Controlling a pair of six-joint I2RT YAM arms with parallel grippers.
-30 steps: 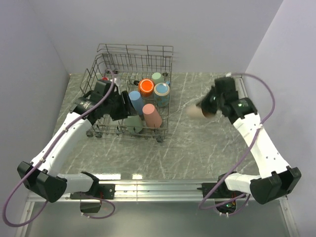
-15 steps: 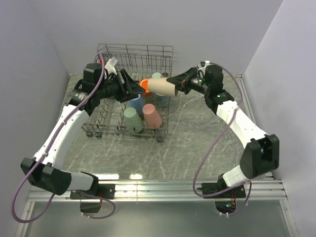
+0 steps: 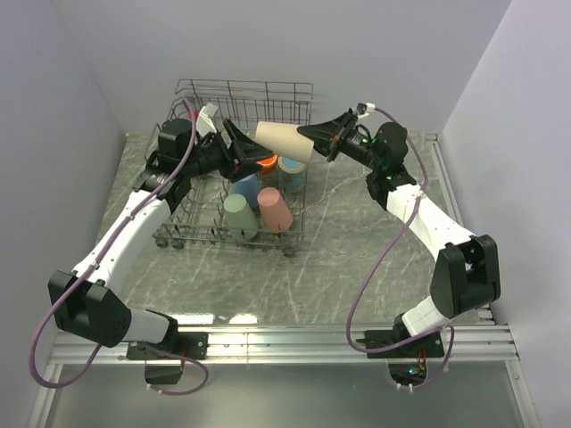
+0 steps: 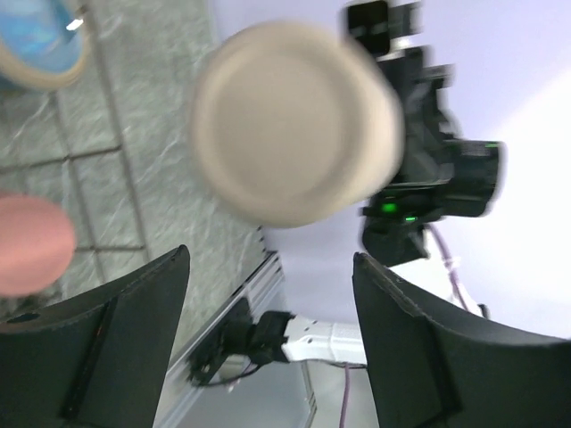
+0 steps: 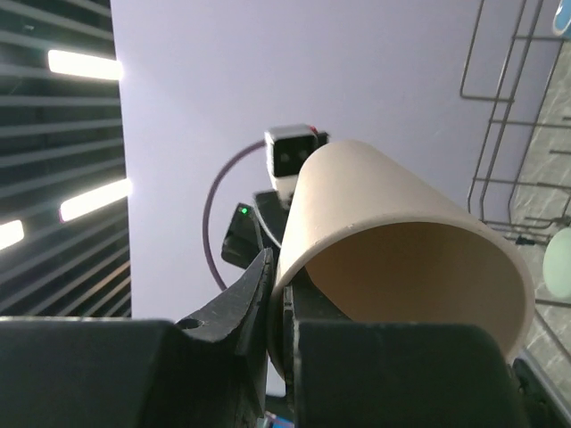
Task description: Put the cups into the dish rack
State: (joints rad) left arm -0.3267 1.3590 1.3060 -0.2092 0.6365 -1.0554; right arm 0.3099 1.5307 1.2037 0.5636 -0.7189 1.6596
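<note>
beige cup (image 3: 284,140) lifted higher over dish rack (image 3: 246,87); cups (image 3: 274,210) inside

Left gripper (image 3: 241,148) spread wide; right gripper (image 3: 309,136) pinched, seemingly tight.

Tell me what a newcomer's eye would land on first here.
A beige cup hangs sideways in mid-air over the dish rack, pinched at its rim by the right end effector, its base facing the open left end effector. Below it, the rack already holds a green cup, a pink cup and a blue cup.
</note>
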